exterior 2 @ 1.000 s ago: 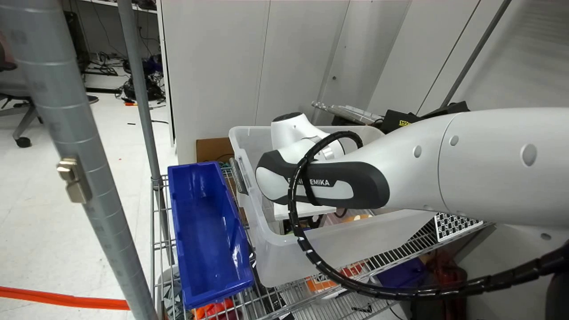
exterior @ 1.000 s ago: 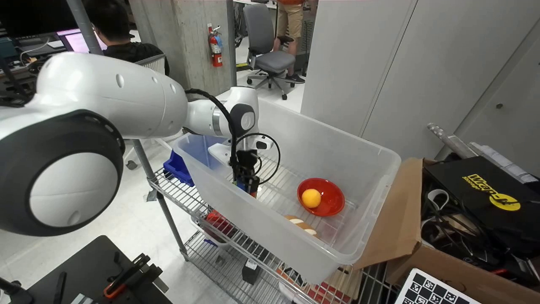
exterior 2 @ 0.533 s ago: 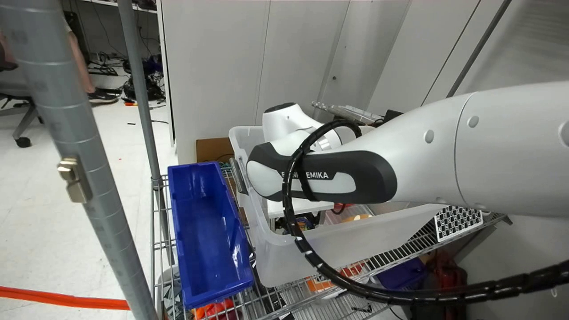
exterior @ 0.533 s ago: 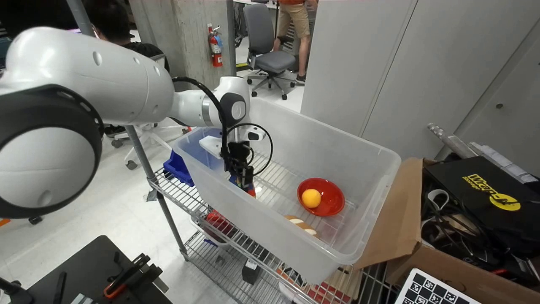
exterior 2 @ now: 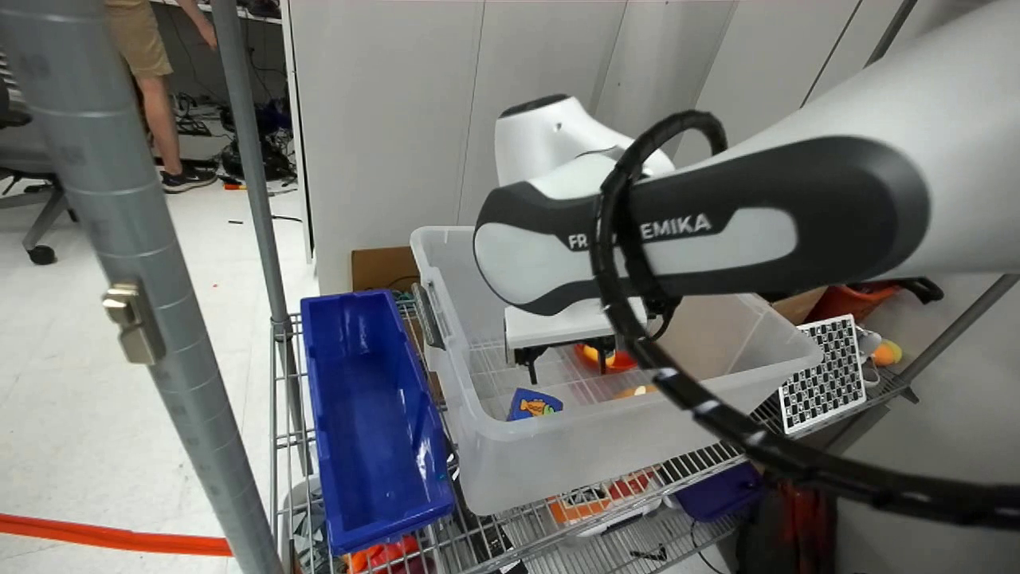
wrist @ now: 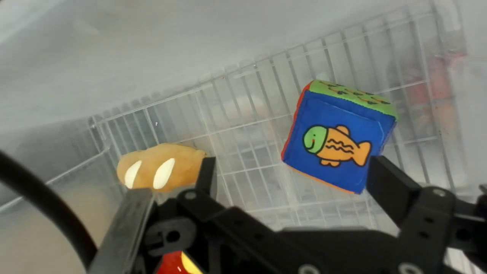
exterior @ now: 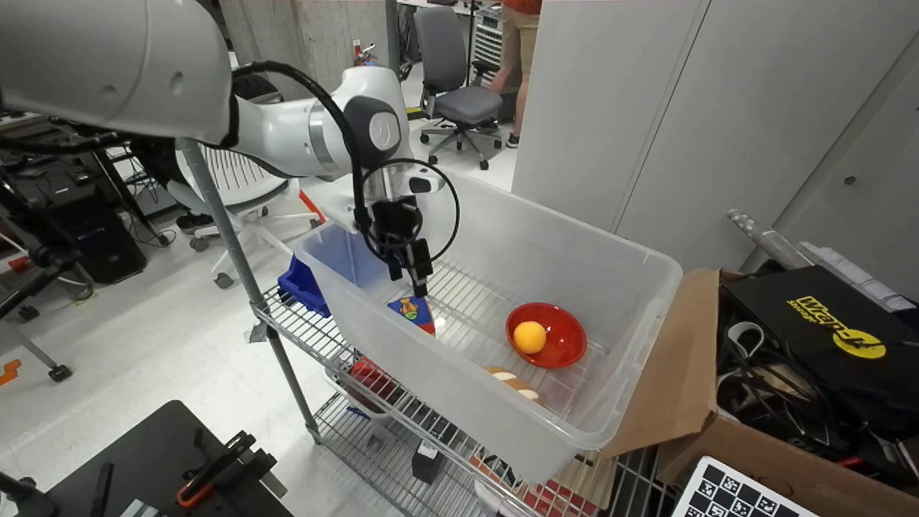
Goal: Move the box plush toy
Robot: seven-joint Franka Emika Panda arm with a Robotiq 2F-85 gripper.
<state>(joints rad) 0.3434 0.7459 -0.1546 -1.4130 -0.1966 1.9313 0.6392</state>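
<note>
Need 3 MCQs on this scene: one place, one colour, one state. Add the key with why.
1. Where is the yellow ball?
A. In the blue bin
B. In the red bowl
C. In the cardboard box

2. On the plush box, what colour is the background behind the fish?
A. Blue
B. White
C. Pink

3. What state are the jaws in?
A. Shut on the ball
B. Shut on the bowl
C. Open, holding nothing

Key:
1 B: in an exterior view it sits inside the bowl.
2 A: the wrist view shows the fish on blue.
3 C: the wrist view shows them spread wide, nothing clamped.
</note>
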